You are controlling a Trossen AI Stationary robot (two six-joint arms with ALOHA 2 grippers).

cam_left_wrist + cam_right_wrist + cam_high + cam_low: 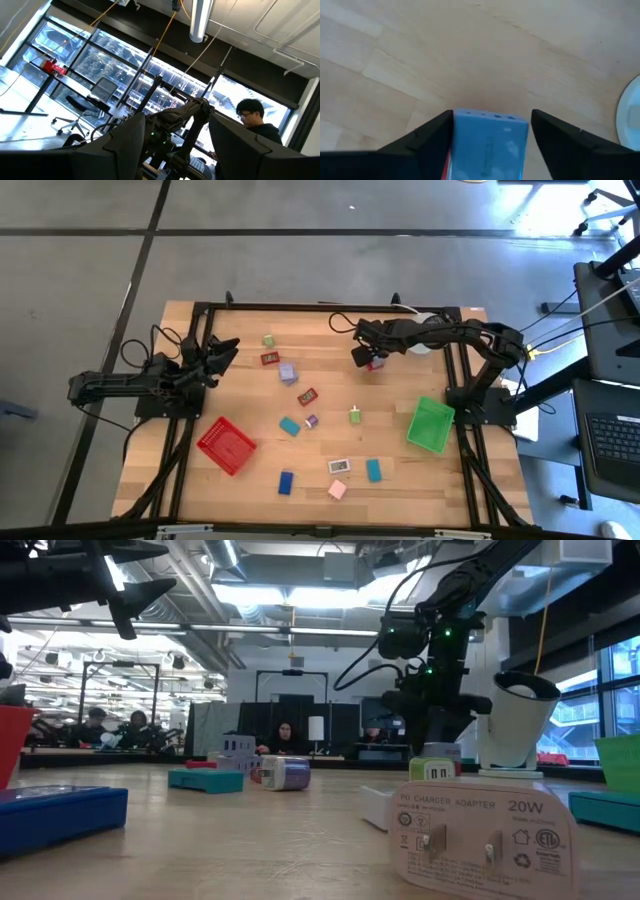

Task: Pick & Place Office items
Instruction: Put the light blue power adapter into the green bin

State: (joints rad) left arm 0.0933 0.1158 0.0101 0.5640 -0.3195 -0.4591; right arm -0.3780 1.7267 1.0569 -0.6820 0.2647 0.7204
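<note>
Standing on a grey floor in a bright, open workshop, with tall windows, ceiling ducts and a few people sitting at desks far behind. Carrying, on a pale wood surface [400,480] inside a black frame, the loose office items [290,426], lying well apart across the middle and near side, seemingly waiting to be sorted into the red basket [226,445] or the green basket [431,425].

Reaching in at the far side with the right gripper [492,112], tipped down close to the wood and straddling a blue block [487,145] with a red side, near a white round object [630,115]. Fingers standing apart on either side of the block, one touching it, the other showing a sliver of gap: probably lining up for a lift, not clearly pinching yet.

Waiting at the left edge with the left gripper [176,120], pointing up toward the room, fingers spread on nothing.
</note>
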